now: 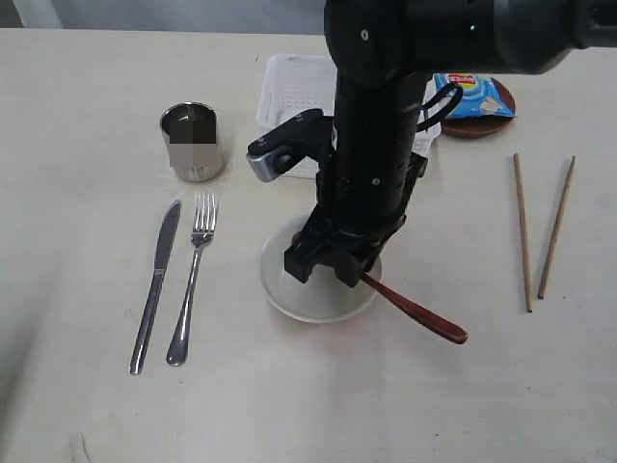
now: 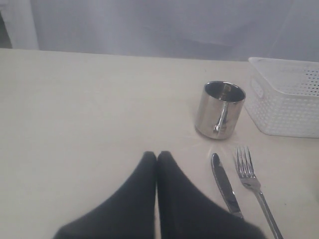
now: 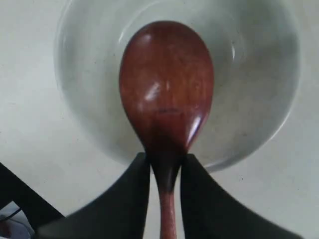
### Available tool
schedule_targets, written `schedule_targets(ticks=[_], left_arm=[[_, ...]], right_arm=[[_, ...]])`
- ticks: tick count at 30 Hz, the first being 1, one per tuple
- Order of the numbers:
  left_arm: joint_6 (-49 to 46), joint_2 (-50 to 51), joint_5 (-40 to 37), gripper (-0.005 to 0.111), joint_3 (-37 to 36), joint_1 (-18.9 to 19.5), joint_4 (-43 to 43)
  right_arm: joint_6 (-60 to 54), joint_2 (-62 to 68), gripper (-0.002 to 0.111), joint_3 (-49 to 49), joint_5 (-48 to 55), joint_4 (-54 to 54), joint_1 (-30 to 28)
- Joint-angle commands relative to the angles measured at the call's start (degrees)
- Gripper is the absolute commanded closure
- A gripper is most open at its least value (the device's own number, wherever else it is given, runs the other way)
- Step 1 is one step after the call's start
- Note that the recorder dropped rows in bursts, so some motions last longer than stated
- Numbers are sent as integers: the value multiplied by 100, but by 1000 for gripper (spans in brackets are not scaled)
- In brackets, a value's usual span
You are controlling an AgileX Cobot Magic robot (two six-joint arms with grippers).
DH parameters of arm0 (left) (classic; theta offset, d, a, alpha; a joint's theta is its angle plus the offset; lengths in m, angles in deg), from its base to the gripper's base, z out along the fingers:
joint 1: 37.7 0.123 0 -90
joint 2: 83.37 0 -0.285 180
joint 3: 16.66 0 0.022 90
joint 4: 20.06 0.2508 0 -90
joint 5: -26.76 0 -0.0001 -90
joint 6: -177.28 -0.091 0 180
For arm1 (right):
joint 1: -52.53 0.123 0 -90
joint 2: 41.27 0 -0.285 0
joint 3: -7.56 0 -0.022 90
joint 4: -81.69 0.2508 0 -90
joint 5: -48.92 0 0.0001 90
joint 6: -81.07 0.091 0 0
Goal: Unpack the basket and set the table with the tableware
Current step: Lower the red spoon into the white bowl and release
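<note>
Gripping the spoon [image 3: 167, 84] by its neck, the right pincer [image 3: 166, 163] holds its head over the bowl [image 1: 297, 299], centre frame; lower until it rests inside, then release gently; left pincer [image 2: 157, 157] clenched, empty.

Table [image 1: 77, 96] bears cup [image 1: 193, 142], knife [image 1: 156, 287], fork [image 1: 191, 280], bowl [image 1: 307, 303], chopsticks [image 1: 523, 231], basket [image 1: 289, 92].

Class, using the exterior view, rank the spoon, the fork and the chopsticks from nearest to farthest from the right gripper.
1. spoon: gripped by the right gripper, its head over the bowl.
2. fork: on the view's left, beside the knife.
3. chopsticks: on the view's right, lying apart on the table.
</note>
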Motion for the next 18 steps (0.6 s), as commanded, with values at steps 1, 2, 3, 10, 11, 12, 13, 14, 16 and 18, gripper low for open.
schedule_targets(ticks=[1,2,3,10,11,12,13,14,16,18], left_arm=[[-17,-21,12,107,-21,-27,5],[-17,-21,12,107,-21,-27,5],[-17,-21,12,107,-21,-27,5],[-17,-21,12,107,-21,-27,5],[-17,-21,12,107,-21,-27,5],[-17,-21,12,107,-21,-27,5],[-17,-21,12,107,-21,-27,5],[-17,-21,12,107,-21,-27,5],[-17,-21,12,107,-21,-27,5],[-17,-21,12,107,-21,-27,5]], right_arm=[[19,114,109,-34,-63,-10,3],[19,139,109,-43,-63,-10,3],[19,181,109,-43,-73,-10,3],[132,330,108,-145,-186,-16,3],[132,330,108,-145,-231,-16,3],[132,330,108,-145,-283,-16,3],[132,330,108,-145,-321,-16,3],[132,330,108,-145,-321,-16,3],[132,330,108,-145,-321,-16,3],[132,330,108,-145,-345,-16,3]])
